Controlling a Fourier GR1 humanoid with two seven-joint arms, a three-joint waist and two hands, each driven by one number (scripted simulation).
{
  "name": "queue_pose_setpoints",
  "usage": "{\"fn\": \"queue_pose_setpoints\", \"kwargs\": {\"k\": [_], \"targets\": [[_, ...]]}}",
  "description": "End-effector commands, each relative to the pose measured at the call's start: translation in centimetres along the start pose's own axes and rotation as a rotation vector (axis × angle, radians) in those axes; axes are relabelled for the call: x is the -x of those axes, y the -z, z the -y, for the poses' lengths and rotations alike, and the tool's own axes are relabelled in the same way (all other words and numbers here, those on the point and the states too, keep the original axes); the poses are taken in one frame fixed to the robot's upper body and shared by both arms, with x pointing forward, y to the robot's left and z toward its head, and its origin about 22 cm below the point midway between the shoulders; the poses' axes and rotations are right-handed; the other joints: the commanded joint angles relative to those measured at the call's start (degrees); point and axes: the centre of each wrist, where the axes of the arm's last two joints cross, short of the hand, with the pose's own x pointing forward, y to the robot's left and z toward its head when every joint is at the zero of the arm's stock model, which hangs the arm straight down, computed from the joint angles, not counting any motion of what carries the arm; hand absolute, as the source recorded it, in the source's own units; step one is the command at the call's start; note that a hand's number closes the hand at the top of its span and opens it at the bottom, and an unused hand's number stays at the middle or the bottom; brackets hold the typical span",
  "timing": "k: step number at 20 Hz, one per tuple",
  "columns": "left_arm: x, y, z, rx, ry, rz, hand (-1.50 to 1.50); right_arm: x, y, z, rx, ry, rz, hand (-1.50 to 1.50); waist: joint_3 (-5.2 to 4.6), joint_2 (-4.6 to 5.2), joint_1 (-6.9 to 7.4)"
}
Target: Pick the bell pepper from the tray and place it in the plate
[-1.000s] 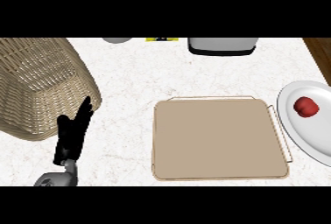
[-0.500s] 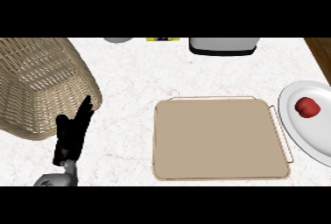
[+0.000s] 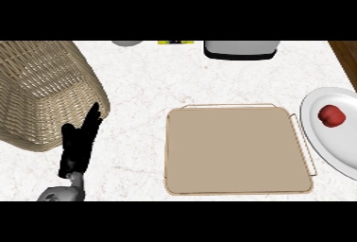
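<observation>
Marble counter point(image 3: 153, 85) is bearing the tray point(image 3: 237, 151); bell pepper point(image 3: 332, 115) is sitting on the plate point(image 3: 333, 151) at right. Left hand point(image 3: 77, 147) is resting unclenched, holding nothing, beside the basket point(image 3: 42, 94). Placement is looking done; arms are best keeping wide of plate.

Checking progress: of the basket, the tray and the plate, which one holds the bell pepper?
The white plate at the right edge: the red bell pepper lies on it. No pepper shows on the tan tray or the wicker basket.
</observation>
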Motion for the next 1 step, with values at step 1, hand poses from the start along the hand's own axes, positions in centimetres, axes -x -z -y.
{"fn": "queue_pose_setpoints", "kwargs": {"k": [1], "targets": [[0.11,-1.10,0.10,0.001,0.007,-0.002,0.00,0.26,-0.35,0.20,0.029,-0.033,-0.013,-1.50,0.05,-0.09,0.44]]}}
